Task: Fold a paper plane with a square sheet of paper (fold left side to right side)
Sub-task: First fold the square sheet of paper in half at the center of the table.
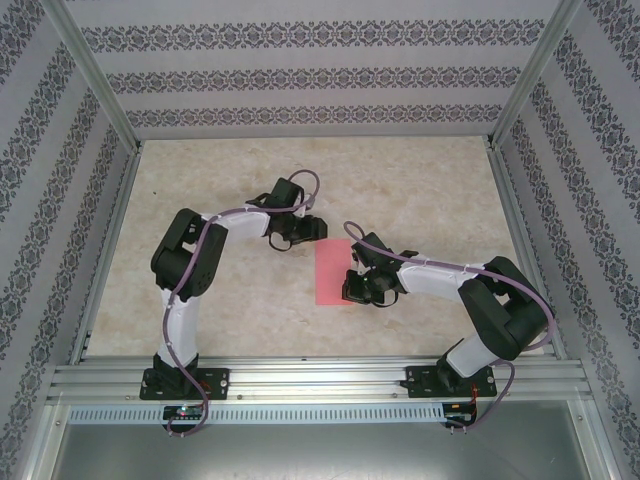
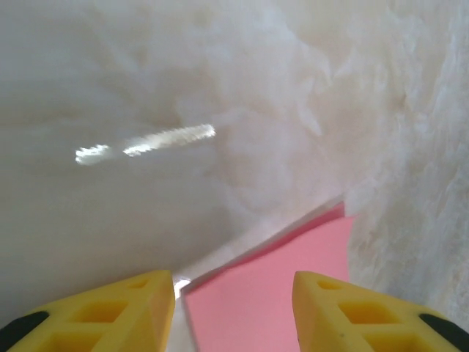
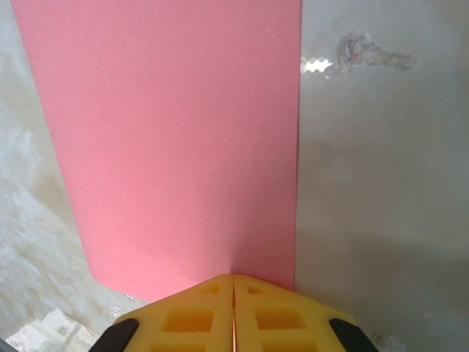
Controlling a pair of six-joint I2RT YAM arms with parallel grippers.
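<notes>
Though shut — right claw (image 3: pixel 233 279) on paper (image 3: pixel 176 132).

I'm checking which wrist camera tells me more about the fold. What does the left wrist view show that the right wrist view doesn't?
Left wrist view: the left end effector is open, its yellow fingers on either side of one corner of the pink sheet of paper, where two layered edges show. There is a bright glare streak on the table.
Right wrist view: the right end effector is shut, tips at the sheet's near edge. A long straight side edge runs away from it, beside a smudge.
Shared: pink paper on the pale marbled table, yellow fingers at the bottom.
</notes>
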